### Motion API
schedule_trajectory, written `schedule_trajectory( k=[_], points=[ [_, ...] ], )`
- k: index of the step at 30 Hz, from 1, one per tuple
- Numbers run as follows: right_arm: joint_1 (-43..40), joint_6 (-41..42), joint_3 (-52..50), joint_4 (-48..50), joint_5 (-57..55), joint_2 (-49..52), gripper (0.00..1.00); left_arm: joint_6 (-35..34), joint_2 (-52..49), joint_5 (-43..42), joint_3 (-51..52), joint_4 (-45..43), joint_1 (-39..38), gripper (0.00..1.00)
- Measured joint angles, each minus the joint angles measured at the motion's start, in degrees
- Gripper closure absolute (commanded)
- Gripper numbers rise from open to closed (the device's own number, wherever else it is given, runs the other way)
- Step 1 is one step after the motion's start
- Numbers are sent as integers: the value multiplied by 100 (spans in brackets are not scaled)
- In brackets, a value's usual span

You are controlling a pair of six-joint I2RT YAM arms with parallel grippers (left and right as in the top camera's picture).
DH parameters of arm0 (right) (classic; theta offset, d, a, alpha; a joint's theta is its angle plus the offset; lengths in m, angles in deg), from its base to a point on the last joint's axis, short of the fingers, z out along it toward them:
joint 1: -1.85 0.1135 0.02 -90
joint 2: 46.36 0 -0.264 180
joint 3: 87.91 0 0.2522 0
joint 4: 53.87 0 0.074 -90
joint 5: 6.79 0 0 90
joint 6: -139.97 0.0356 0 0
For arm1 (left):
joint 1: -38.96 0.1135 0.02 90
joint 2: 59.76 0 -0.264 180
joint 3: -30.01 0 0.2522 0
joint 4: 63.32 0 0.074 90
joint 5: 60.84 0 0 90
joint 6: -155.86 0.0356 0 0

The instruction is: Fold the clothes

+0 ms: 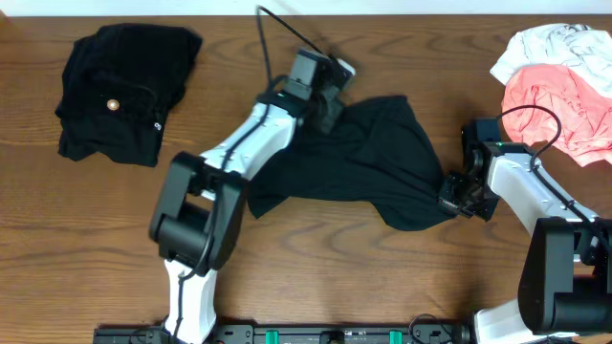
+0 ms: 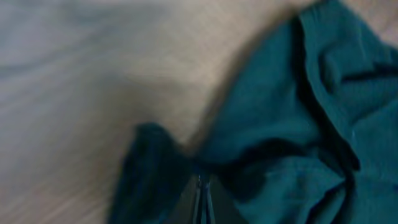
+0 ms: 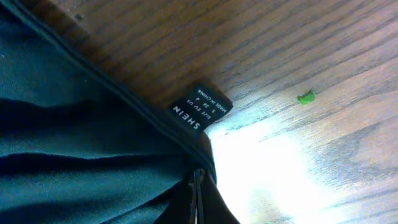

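A black shirt (image 1: 368,162) lies crumpled across the middle of the table. My left gripper (image 1: 323,107) is at its far left edge, shut, with a fold of the cloth (image 2: 280,124) pinched at the tips (image 2: 200,182). My right gripper (image 1: 451,196) is shut on the shirt's right corner. In the right wrist view the closed tips (image 3: 198,177) hold the hem just below a black size label (image 3: 200,107). The shirt looks dark teal in both wrist views.
A folded black garment with a small pale button (image 1: 124,91) sits at the far left. A pink garment (image 1: 564,110) and a white one (image 1: 555,46) are heaped at the far right. A tiny green speck (image 3: 305,97) lies on the wood.
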Motion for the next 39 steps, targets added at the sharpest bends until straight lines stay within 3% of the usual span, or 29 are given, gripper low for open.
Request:
schedule_trajectory(
  k=[14, 27, 39],
  points=[
    [44, -164, 0, 31, 227, -90, 99, 435, -179, 393, 2, -538, -107, 94],
    [935, -280, 0, -184, 269, -1799, 99, 472, -660, 649, 2, -719, -63, 94],
    [1475, -356, -46, 118, 267, -1342, 99, 516, -660, 667, 2, -726, 98, 94]
  ],
)
